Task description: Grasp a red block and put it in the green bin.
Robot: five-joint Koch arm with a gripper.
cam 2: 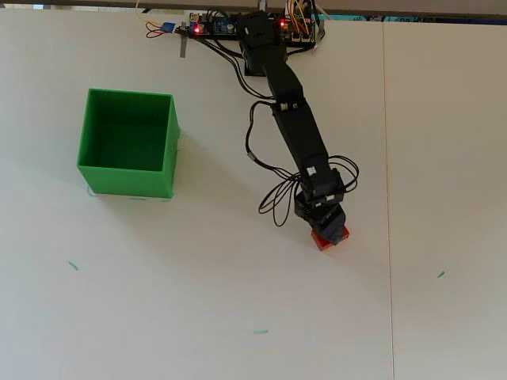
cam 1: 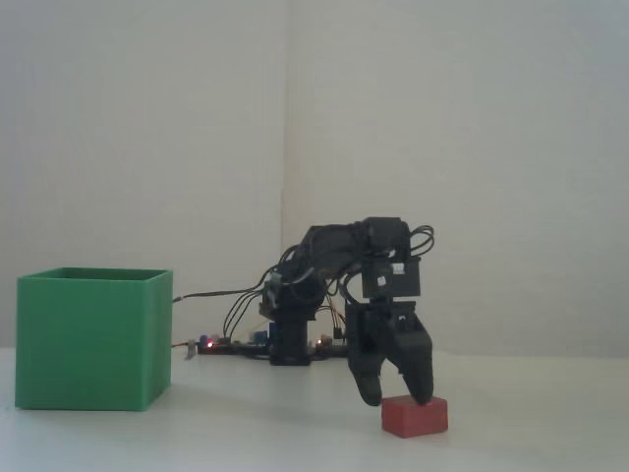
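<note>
The red block (cam 1: pixel 415 415) lies on the white table, right of the arm's base in the fixed view. My gripper (cam 1: pixel 396 396) is open and points down right over it. One fingertip hangs by the block's left top corner, the other touches or nearly touches its top. In the overhead view the gripper (cam 2: pixel 326 226) covers most of the red block (cam 2: pixel 323 242), leaving only a red edge showing. The green bin (cam 1: pixel 93 344) stands far left, well apart from the arm, and the overhead view shows the green bin (cam 2: pixel 127 182) with nothing inside.
The circuit board with small red lights (cam 2: pixel 198 28) and the arm's base (cam 2: pixel 257 47) sit at the table's far edge. A loop of black cable (cam 2: pixel 273 210) hangs left of the wrist. A seam (cam 2: pixel 388 198) runs down the table to the block's right.
</note>
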